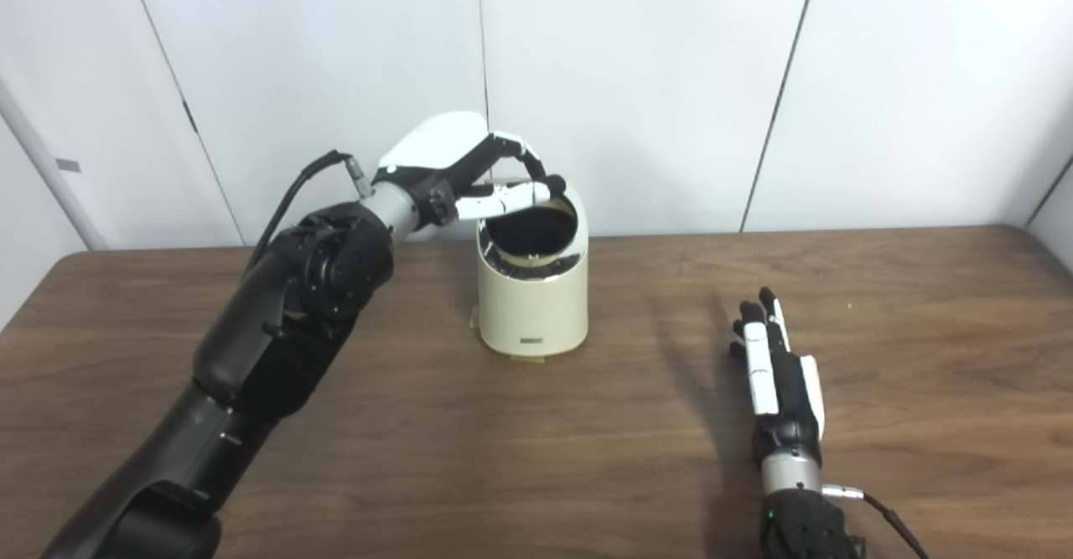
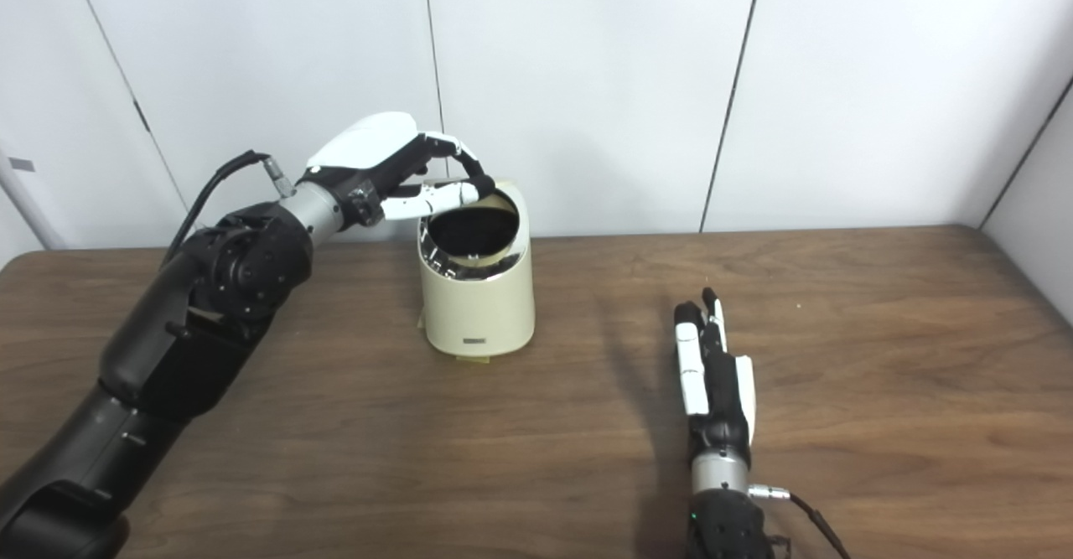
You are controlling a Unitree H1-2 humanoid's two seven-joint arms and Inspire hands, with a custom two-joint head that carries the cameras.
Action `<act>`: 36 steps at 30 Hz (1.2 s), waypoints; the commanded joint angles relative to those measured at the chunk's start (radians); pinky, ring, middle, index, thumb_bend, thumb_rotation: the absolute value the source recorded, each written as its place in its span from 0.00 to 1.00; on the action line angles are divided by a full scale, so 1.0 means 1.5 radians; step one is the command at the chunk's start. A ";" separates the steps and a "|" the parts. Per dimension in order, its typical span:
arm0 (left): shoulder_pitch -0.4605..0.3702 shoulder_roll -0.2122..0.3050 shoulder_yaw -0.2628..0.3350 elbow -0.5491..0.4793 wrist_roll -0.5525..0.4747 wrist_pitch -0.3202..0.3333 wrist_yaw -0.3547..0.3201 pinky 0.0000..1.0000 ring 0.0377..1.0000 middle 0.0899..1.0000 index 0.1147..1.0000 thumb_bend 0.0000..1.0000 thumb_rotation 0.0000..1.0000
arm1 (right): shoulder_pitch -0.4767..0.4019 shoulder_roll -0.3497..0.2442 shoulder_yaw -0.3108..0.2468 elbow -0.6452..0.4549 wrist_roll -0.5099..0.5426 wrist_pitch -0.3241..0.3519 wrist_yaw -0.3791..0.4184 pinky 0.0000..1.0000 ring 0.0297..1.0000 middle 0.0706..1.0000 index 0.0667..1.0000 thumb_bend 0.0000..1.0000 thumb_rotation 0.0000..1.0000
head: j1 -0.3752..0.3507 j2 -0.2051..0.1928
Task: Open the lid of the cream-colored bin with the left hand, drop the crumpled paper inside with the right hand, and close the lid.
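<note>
The cream-colored bin stands upright on the wooden table, toward the far edge and a little left of the middle, near the white wall panels. Its top is open: one looks into a dark round mouth with a shiny metal ring around it, and the lid is tipped back behind the opening, so that only a thin cream edge of it shows at the rear. The left hand is raised over the back rim of the bin, its white shell upward, with the fingers curved down and the thumb stretched forward across the top of the opening; the fingertips meet at the rear rim where the lid edge is, and they seem to pinch it (whether they truly grip the lid or only press on it, I cannot tell for sure). The left arm comes up from the lower left, black and thick, with a cable at the wrist. The right hand lies low over the table, well apart from the bin on its right side, with fingers straight, pointing away from the robot, and holding nothing. The inside of the bin is too dark to see what lies there, and the crumpled paper does not show anywhere on the table.
</note>
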 commanded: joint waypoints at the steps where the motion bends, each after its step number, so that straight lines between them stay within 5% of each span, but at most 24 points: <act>1: -0.011 0.016 0.006 -0.023 0.013 -0.015 0.005 0.77 0.88 0.84 0.73 0.62 1.00 | -0.011 0.003 0.002 0.003 0.002 0.014 0.003 0.88 0.91 0.92 0.99 0.46 1.00 | -0.002 0.002; 17: 0.047 0.037 -0.022 -0.052 0.121 -0.109 0.023 0.97 0.94 0.88 0.75 0.57 1.00 | -0.008 -0.002 0.006 -0.002 -0.005 0.025 0.005 0.86 0.91 0.92 0.99 0.45 1.00 | -0.007 0.007; 27: 0.080 0.039 -0.010 -0.057 0.158 -0.152 0.059 0.98 0.98 0.93 0.78 0.58 1.00 | -0.007 -0.006 0.010 -0.009 -0.019 0.036 0.007 0.81 0.89 0.91 0.98 0.45 1.00 | -0.013 0.011; 36: 0.099 0.046 -0.003 -0.072 0.167 -0.156 0.037 0.99 0.98 0.92 0.78 0.57 1.00 | -0.008 -0.009 0.012 -0.015 -0.023 0.049 0.009 0.79 0.88 0.91 0.98 0.44 1.00 | -0.015 0.017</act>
